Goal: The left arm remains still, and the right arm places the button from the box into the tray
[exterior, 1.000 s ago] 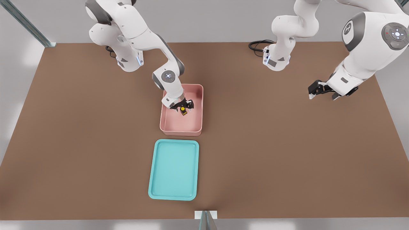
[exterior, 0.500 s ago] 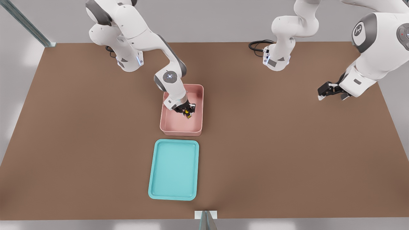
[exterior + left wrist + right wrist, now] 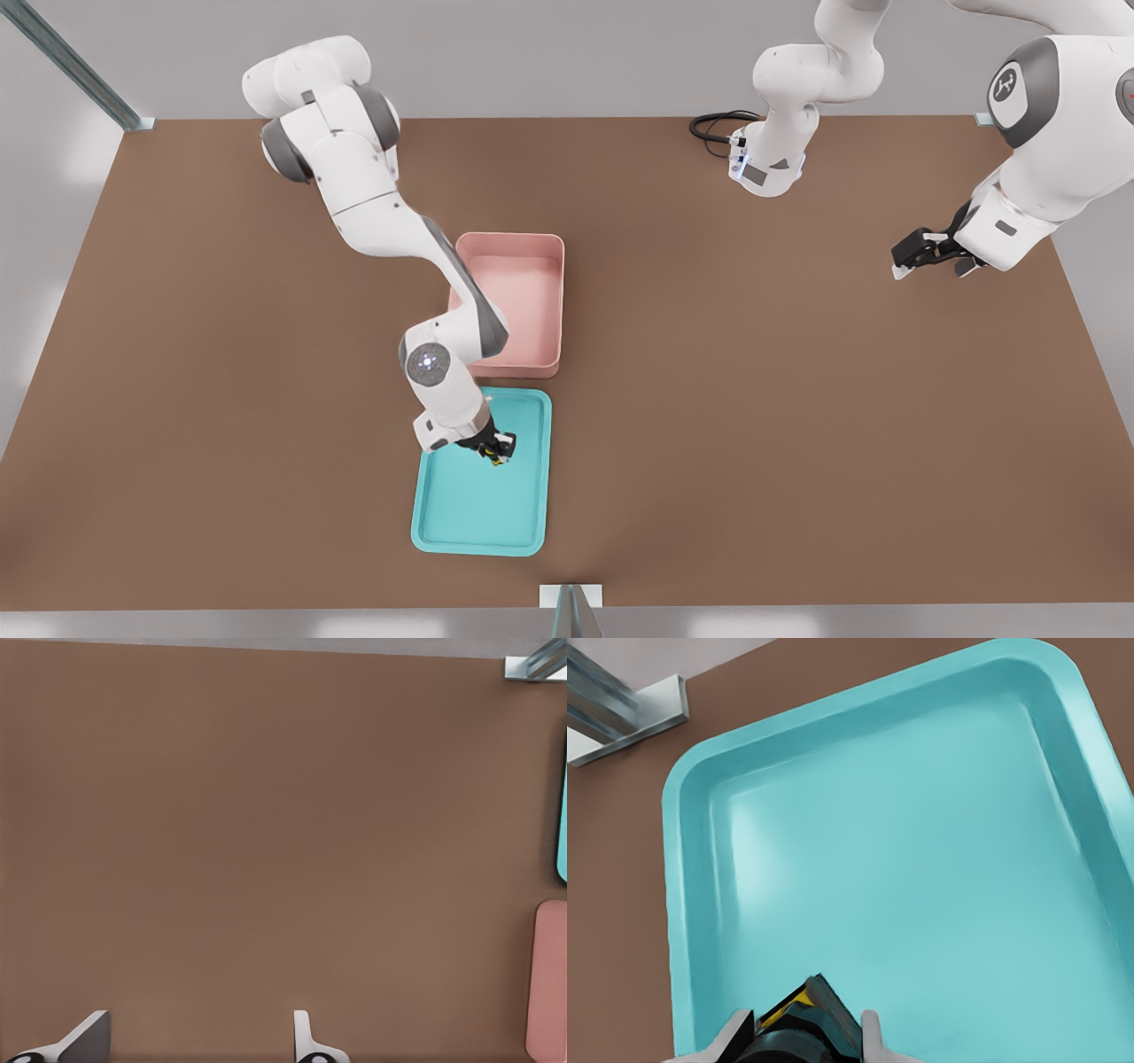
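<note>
No writing or label can be read on any of the things. The claw (image 3: 498, 450), closed on the button (image 3: 500, 455), has left the pink box (image 3: 547, 266), where it gripped the button half a second ago, and now hangs over the turquoise tray (image 3: 443, 514) near the end closest to the box. The box stands just beside the tray on the brown bench (image 3: 753, 425), and the right arm (image 3: 390, 221) crosses over the box's corner.

Brown matte tabletop (image 3: 797, 425) fills frame. Pale grey floor beyond every edge. Metal strut (image 3: 75, 66) upper left; another strut (image 3: 571, 611) bottom centre.
</note>
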`<move>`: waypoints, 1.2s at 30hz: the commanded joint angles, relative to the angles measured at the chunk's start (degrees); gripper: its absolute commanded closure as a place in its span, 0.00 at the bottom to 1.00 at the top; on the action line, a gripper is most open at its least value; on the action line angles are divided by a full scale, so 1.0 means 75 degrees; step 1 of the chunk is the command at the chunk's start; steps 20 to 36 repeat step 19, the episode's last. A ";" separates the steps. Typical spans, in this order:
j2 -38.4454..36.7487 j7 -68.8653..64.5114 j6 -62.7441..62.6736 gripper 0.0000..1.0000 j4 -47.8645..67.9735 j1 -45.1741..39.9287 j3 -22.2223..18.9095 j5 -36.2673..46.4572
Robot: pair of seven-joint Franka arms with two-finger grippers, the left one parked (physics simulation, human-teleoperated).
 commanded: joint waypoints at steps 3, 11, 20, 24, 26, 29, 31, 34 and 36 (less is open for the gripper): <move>0.0444 -0.2804 -0.0880 0.00 0.0842 -0.0200 0.0038 0.0190; -0.4384 -0.6119 -0.7794 0.00 0.0737 -0.2015 0.0132 -0.1146; -0.4243 -0.7468 -0.7854 0.00 0.0749 -0.3423 -0.0231 -0.1158; -0.4243 -0.7468 -0.7854 0.00 0.0749 -0.3423 -0.0231 -0.1158; -0.4243 -0.7468 -0.7854 0.00 0.0749 -0.3423 -0.0231 -0.1158; -0.4243 -0.7468 -0.7854 0.00 0.0749 -0.3423 -0.0231 -0.1158; -0.4243 -0.7468 -0.7854 0.00 0.0749 -0.3423 -0.0231 -0.1158; -0.4243 -0.7468 -0.7854 0.00 0.0749 -0.3423 -0.0231 -0.1158; -0.4243 -0.7468 -0.7854 0.00 0.0749 -0.3423 -0.0231 -0.1158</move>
